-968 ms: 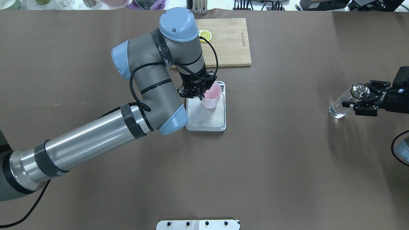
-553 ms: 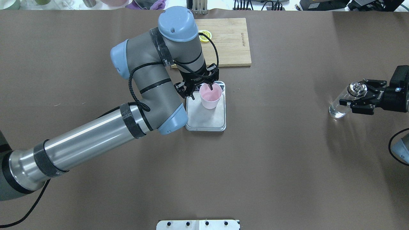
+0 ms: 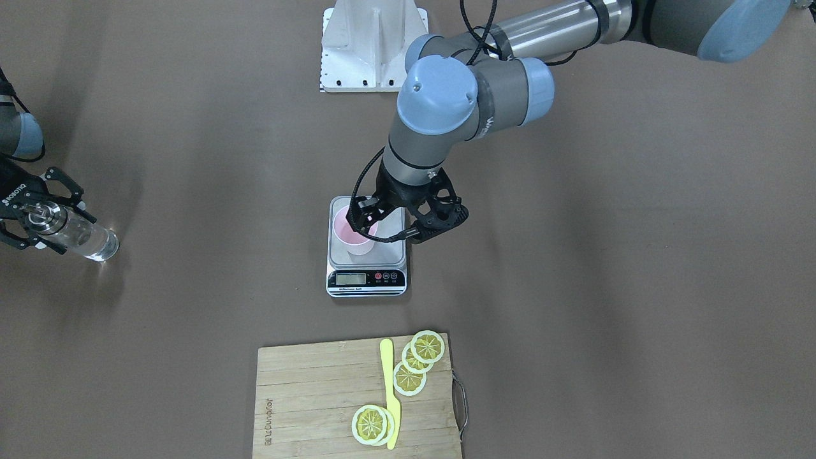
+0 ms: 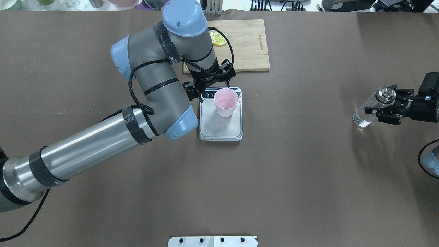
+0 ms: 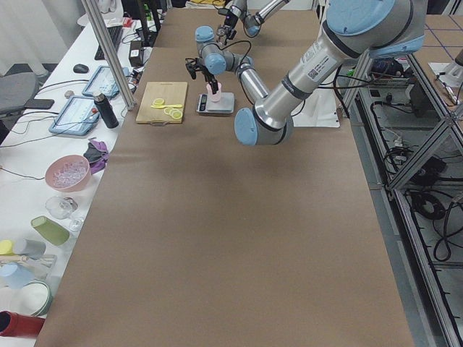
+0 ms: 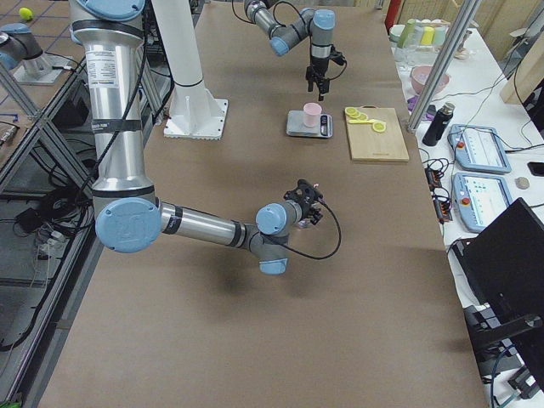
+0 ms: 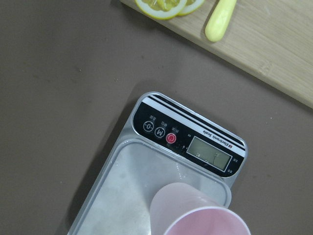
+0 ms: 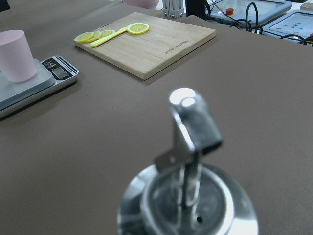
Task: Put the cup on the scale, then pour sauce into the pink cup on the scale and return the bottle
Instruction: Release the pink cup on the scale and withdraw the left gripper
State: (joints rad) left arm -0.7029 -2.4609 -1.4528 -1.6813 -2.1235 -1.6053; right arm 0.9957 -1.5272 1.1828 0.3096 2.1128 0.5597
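Left pincer [image 4: 213,91] off cup [image 4: 226,102], drawn back, bottle [image 4: 364,112] slightly retilted

Pale pink plastic tumbler [image 7: 198,220]: left wrist view's bottom edge is cutting through it.
Small grey steel scale [image 7: 129,188]: display [image 7: 209,152] digits are showing too faint to read.
Slim clear glass bottle [image 8: 161,205]: pourer [image 8: 193,117] is blurring, glass hiding beneath.
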